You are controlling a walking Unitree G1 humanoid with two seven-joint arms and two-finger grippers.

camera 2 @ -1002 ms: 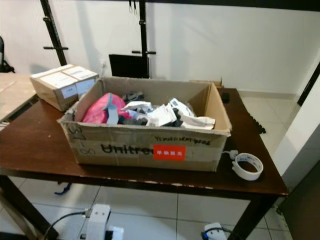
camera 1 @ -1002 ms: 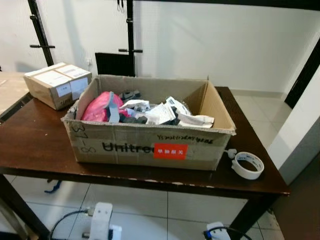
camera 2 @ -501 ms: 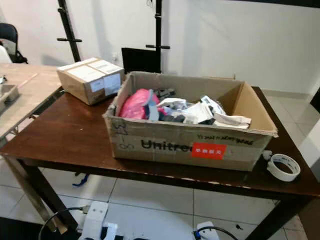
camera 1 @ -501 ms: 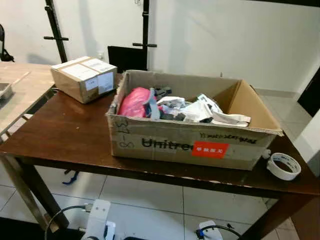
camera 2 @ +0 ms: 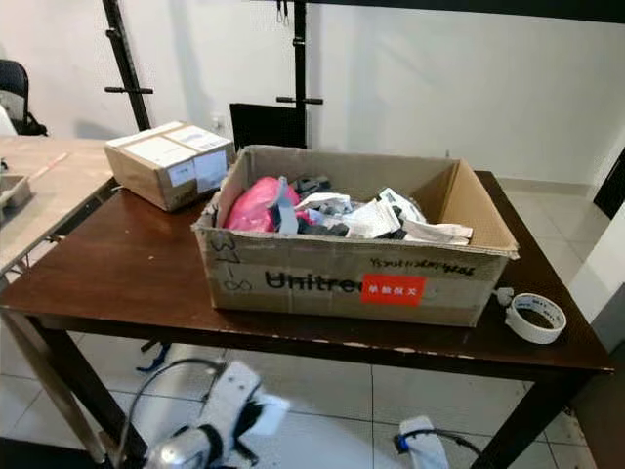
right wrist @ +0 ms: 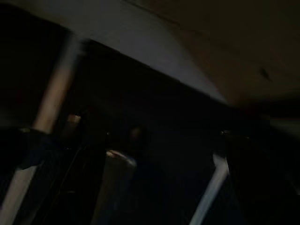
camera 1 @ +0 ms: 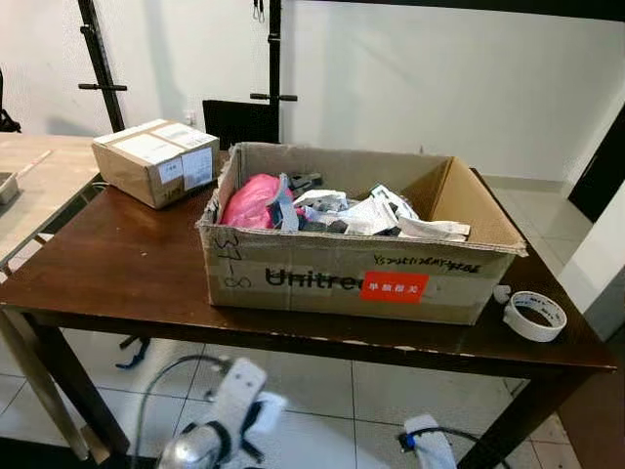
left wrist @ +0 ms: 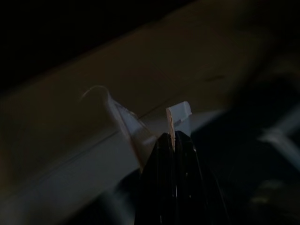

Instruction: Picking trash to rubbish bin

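Two silver arms hang low at the near edge of the eye views, over a floor (camera 1: 322, 386) of pale tiles. The left arm (camera 1: 210, 435) sits below the front edge of the surface with a black cable looping beside it. The right arm (camera 1: 428, 447) is further right and just as low, also trailing a cable.

In the dark left wrist view, the left gripper (left wrist: 173, 137) has its jaws pressed together, and a thin white scrap (left wrist: 179, 112) with a torn edge stands out from between their tips. The right wrist view is too dark to tell whether that arm's jaws are open or closed.

Past the arms stands the surface (camera 1: 117, 274), a dark brown wooden table on dark legs. An open cardboard box (camera 1: 332, 278) rests on its middle, printed in black lettering with a red label on the front wall. It is heaped with trash (camera 1: 352, 215): crumpled white papers and wrappers, grey bits, and a pink bag (camera 1: 246, 200) at its left end.

Right of the box, a roll of white tape (camera 1: 534, 316) lies flat. A small sealed carton (camera 1: 156, 161) sits on the far left corner, next to a lighter wooden table (camera 1: 39, 181).

Behind are black stand poles (camera 1: 274, 68), a black panel (camera 1: 237, 122) and a white wall (camera 1: 439, 78).
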